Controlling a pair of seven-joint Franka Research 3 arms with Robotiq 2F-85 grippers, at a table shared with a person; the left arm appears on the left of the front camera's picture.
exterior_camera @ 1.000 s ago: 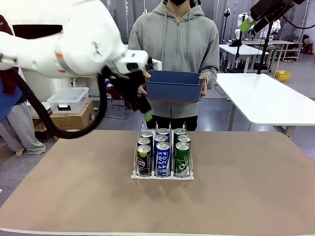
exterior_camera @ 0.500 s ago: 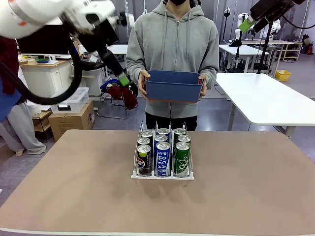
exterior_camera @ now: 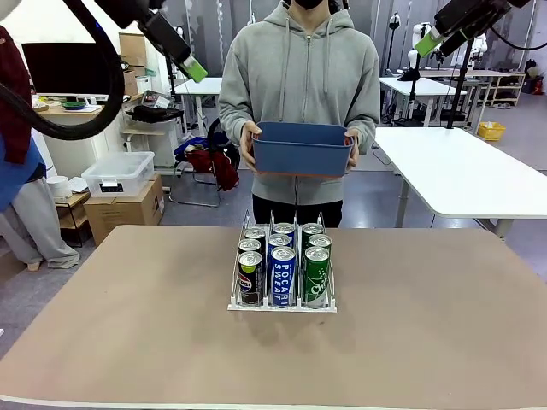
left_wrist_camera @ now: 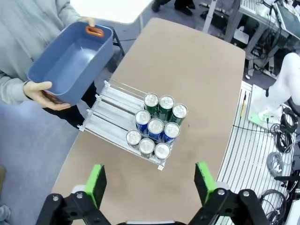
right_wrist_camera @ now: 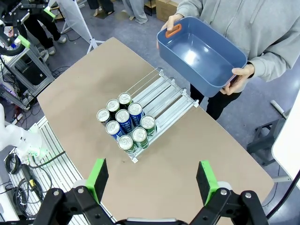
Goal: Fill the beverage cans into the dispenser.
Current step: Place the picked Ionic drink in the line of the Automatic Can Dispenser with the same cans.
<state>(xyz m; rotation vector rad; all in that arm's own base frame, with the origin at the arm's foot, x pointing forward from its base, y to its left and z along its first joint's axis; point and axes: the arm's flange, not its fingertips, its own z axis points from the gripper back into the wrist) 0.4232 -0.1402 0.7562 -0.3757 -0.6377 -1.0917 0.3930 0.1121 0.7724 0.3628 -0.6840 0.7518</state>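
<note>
Several beverage cans (exterior_camera: 282,265) stand upright in the front end of the dispenser (exterior_camera: 282,305), a clear three-lane rack at the table's middle: black ones left, blue-and-white ones in the middle, green ones right. From above, the cans (left_wrist_camera: 154,129) (right_wrist_camera: 125,123) fill the front rows, and the dispenser's rear lanes (left_wrist_camera: 112,110) (right_wrist_camera: 164,98) are bare. My left gripper (exterior_camera: 190,67) (left_wrist_camera: 150,183) hangs open high at the upper left. My right gripper (exterior_camera: 430,41) (right_wrist_camera: 152,180) hangs open high at the upper right. Neither holds anything.
A person in a grey hoodie stands at the far edge holding an empty blue bin (exterior_camera: 303,149) (left_wrist_camera: 70,61) (right_wrist_camera: 201,56) with both hands, above and behind the rack. The brown table (exterior_camera: 128,342) is bare around the rack. White tables (exterior_camera: 461,171) stand behind right.
My left arm has swung up and to the left, away from the space in front of the person. The cans, the bin and the right arm have not moved.
</note>
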